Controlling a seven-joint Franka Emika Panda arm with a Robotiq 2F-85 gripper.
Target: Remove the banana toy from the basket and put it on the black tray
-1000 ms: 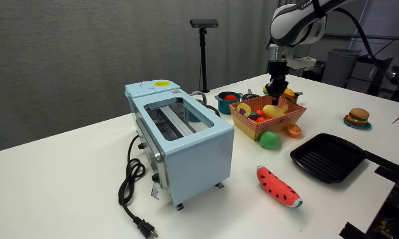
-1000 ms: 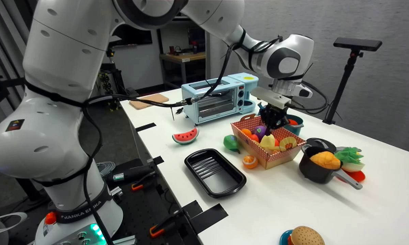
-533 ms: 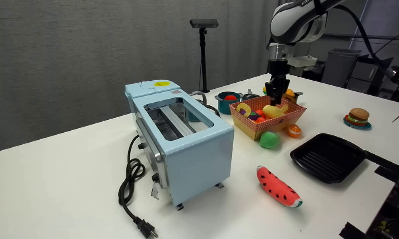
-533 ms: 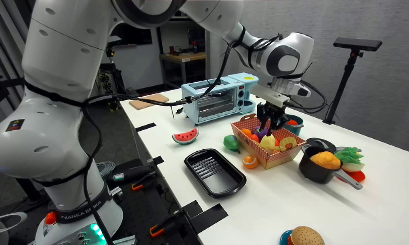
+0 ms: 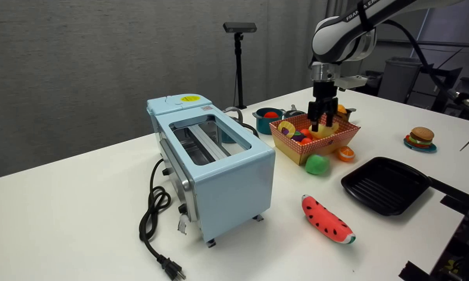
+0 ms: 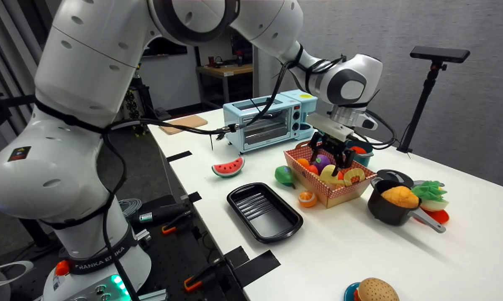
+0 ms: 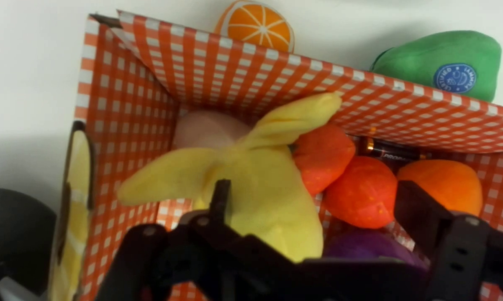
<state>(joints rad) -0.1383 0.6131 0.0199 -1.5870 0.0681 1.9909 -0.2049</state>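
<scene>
Yellow, curved, soft-looking banana toy [image 7: 272, 205]: is lying inside the red-and-white checked, card-like basket [image 7: 234, 71]; in the wrist view its two tapered flaps are pointing toward 2 o'clock and just past 8 o'clock, its body toward 5 o'clock.

Black, jointed fingers [image 7: 421, 217]: are hanging over the inside of the basket, spread wide and holding nothing. In the wrist view the 9 o'clock one is overlapping the banana toy's body; whether it is touching cannot be told.

Two round, red, soft-looking toys [image 7: 362, 196]: are lying between the fingers in the wrist view, beside the banana toy, so they are probably risking being pinched along with it; shifting toward 9 o'clock first is seeming wise.

Glossy, ridged, rounded-corner black tray [image 6: 272, 221]: is resting on the plain white surface [image 6: 360, 246], apart from the basket, at about 8 o'clock from it in an exterior view.

Basket stage: by judgement the reach is nearing its end, but no grasp is showing; clenching on the banana toy and lifting it past the checked wall are remaining.

Tray stage: is waiting whole; carrying, lowering onto the black tray and releasing are all remaining.
</scene>
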